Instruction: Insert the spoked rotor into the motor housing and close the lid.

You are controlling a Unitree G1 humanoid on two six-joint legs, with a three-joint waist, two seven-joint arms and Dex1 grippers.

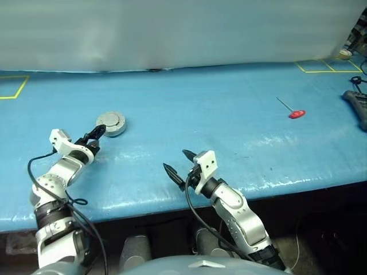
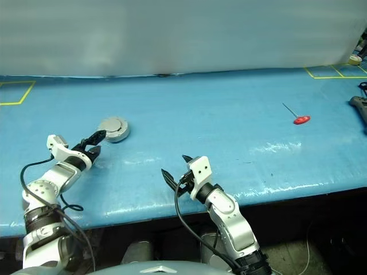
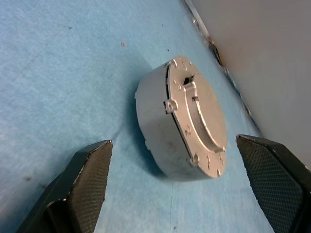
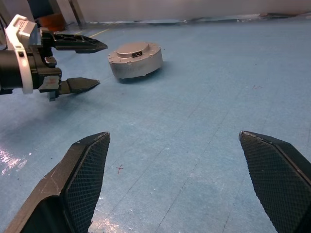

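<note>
The left gripper (image 1: pixel 97 135) is standing spread and empty just near-left of the housing (image 1: pixel 111 124), apart from it. The housing is sitting on the blue table (image 1: pixel 189 114) at its left, with the lid (image 3: pixel 197 116) closed flat on top. The right gripper (image 1: pixel 180 162) is hovering spread and empty at the table's near edge, well right of the housing. A red-handled tool (image 1: pixel 293 111) is lying far right.

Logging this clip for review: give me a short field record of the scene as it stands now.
surface: blue mat
motor housing: closed, lid on top, resting on the mat
left hand: open, just short of the housing, not touching
right hand: open, empty, apart from the housing
other items: red-handled tool far right
</note>
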